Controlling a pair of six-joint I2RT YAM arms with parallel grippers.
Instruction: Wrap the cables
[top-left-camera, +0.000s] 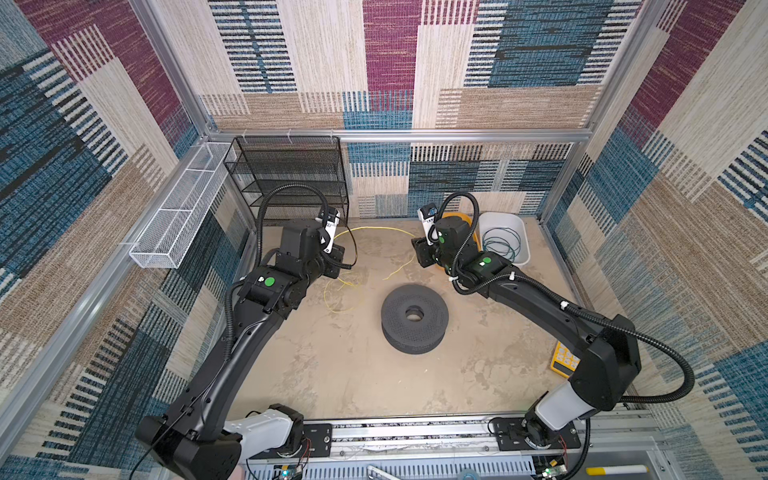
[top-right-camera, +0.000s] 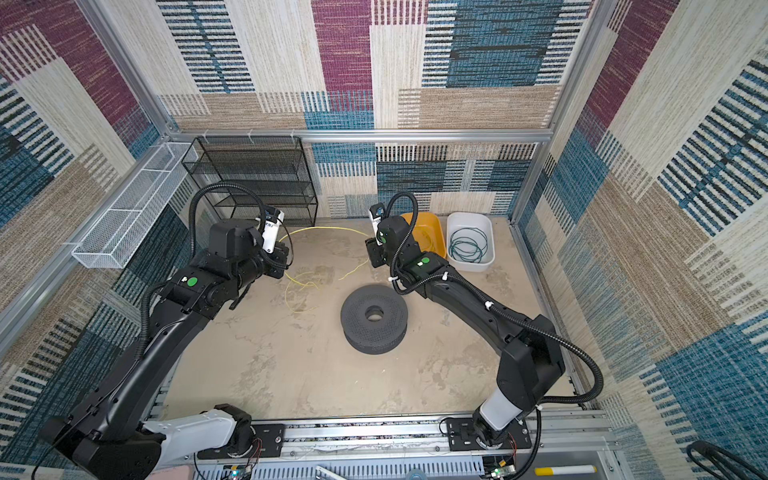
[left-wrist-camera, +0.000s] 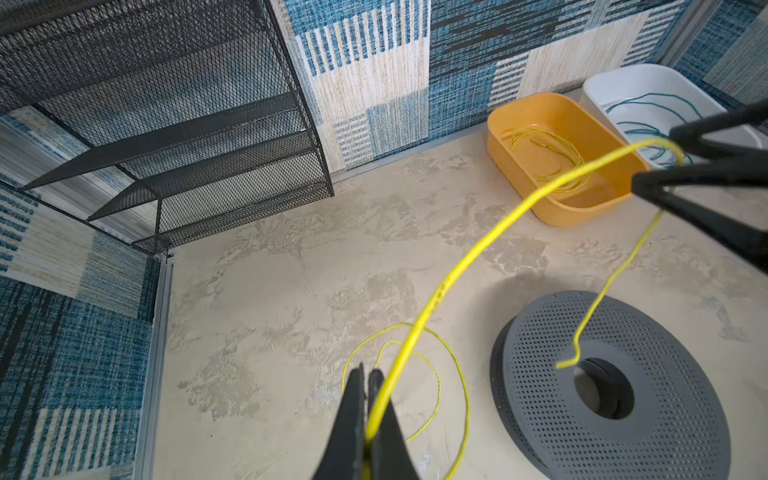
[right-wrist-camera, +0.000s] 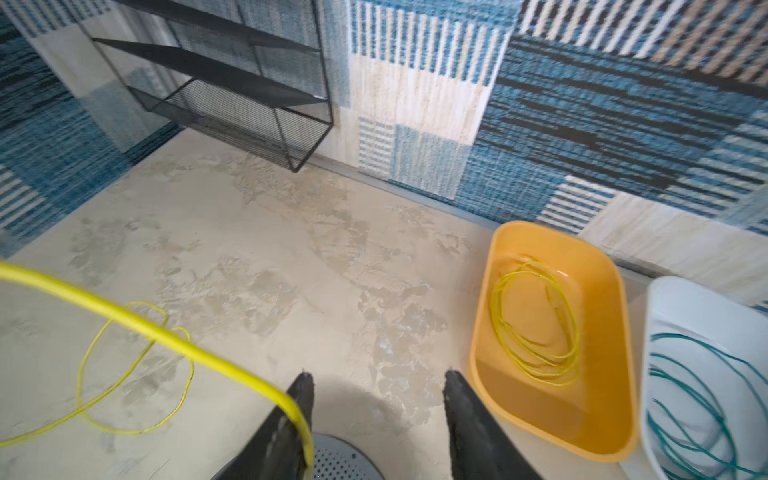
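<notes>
Count of wires: 3 total, 2 yellow and 1 teal.

1. Yellow cable: strung btwn both grippers above the table. Its slack loops lie on the table near the left arm, and its free end hangs close by the spool.
2. Yellow coil: lies inside the orange bin.
3. Teal coil: lies inside the white bin.

Bins: 2, side by side at the back wall on the right. Spool: 1, grey, perforated, flat on the table btwn the arms.

Left gripper: we see its jaws pinched tight on the yellow cable. Right gripper: jaws stand apart, w/ the cable draped over one finger, not clamped.

Surroundings:
- 1 black mesh shelf at back left.
- 1 white mesh basket on the left wall.
- 1 small yellow item at the right table edge, partly behind the right arm. We cannot tell what it is.

Obstruction: the right arm covers most of the orange bin in a top view.
</notes>
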